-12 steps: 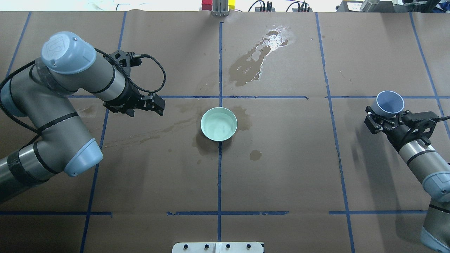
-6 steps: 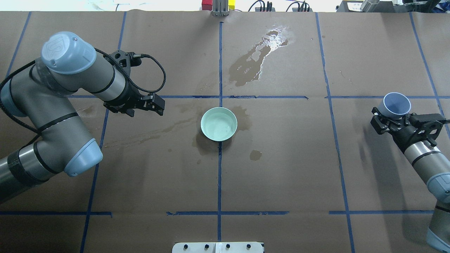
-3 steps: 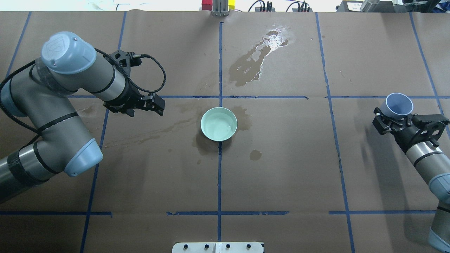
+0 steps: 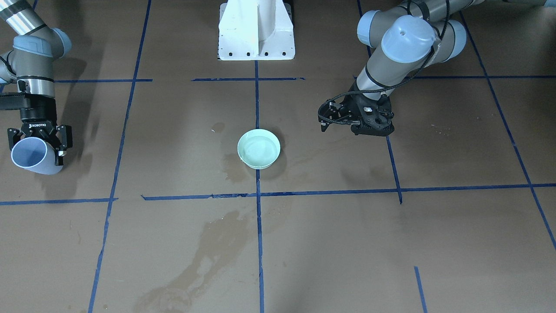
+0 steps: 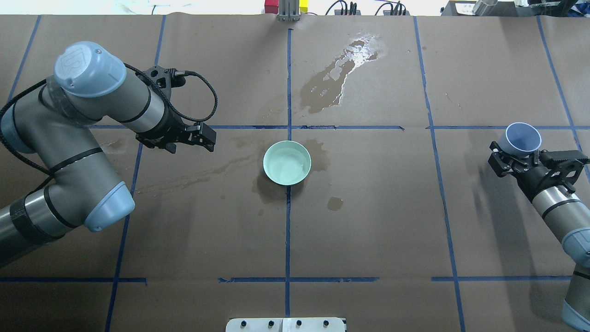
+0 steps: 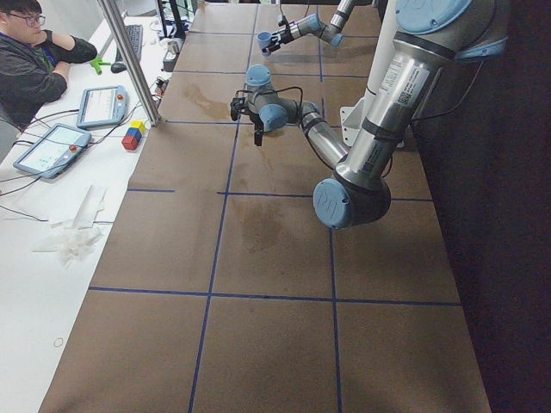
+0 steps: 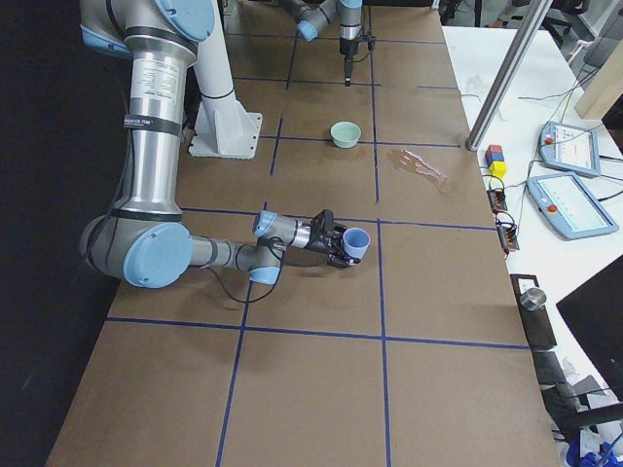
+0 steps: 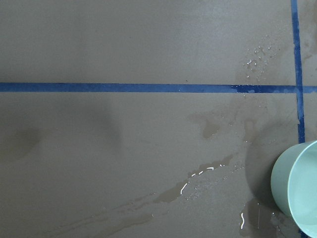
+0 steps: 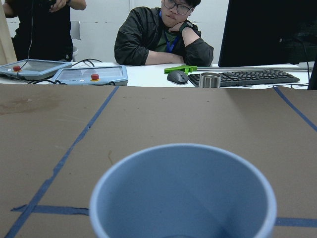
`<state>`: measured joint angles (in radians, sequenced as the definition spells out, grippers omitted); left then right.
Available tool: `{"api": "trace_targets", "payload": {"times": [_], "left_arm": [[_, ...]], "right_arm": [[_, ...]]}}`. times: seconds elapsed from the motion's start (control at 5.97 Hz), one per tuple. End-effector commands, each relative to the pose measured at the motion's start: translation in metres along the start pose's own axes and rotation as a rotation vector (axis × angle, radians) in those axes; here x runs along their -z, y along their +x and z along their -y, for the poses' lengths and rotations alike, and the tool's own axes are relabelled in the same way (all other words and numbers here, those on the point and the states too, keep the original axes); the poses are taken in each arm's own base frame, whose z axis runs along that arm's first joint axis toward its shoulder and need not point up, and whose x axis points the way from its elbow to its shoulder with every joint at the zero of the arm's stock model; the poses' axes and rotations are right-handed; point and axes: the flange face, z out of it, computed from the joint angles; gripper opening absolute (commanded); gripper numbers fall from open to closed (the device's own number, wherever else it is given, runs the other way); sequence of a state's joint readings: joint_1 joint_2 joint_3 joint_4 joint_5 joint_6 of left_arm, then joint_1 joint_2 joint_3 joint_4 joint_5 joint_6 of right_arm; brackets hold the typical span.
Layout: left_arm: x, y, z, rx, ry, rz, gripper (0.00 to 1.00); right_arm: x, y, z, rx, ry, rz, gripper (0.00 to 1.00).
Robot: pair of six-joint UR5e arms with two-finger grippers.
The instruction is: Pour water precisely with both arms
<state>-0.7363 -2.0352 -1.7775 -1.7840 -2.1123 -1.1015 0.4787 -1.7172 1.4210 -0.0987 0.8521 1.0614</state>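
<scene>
Brown paper covers the counter (image 5: 368,230), marked into squares by blue tape (image 5: 287,240). In the middle of the overhead view a mint bowl (image 5: 286,163) stands upright just below where two tape lines cross. Water (image 5: 290,169) shows in it as a faint gloss. More lies spilled on the paper: a shiny puddle (image 5: 339,78) toward the top centre, dark damp patches around the bowl, and a wet streak running left from it.

At the right edge of that view, the right arm (image 5: 553,205) reaches in from the lower corner. Its hand (image 5: 516,154) is clamped around a blue cup (image 5: 522,137), which is tilted with its mouth away from the robot and held well apart from the bowl. The right wrist view looks into the cup's mouth, and I cannot tell whether any liquid is inside.

On the left, the left arm (image 5: 83,124) bends over the counter. Its hand (image 5: 206,136) carries nothing and hangs left of the bowl, clear of it. Its fingers are spread.
</scene>
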Motion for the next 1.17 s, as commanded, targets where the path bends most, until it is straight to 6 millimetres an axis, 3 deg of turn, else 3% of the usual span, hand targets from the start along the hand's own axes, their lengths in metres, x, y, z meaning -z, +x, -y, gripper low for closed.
{"api": "trace_targets", "payload": {"times": [0.0, 0.17, 0.67, 1.0], "left_arm": [[0.000, -0.001, 0.000, 0.000, 0.000, 0.001, 1.00], [0.000, -0.001, 0.000, 0.000, 0.000, 0.001, 1.00], [0.000, -0.001, 0.000, 0.000, 0.000, 0.001, 1.00], [0.000, -0.001, 0.000, -0.001, 0.000, 0.001, 1.00]], "right_arm": [[-0.001, 0.008, -0.006, 0.004, -0.003, -0.001, 0.74], [-0.001, 0.011, -0.008, -0.009, 0.005, 0.010, 1.00], [-0.001, 0.013, -0.008, -0.011, 0.014, 0.008, 1.00], [0.005, 0.033, -0.013, -0.043, 0.051, 0.027, 1.00]]}}
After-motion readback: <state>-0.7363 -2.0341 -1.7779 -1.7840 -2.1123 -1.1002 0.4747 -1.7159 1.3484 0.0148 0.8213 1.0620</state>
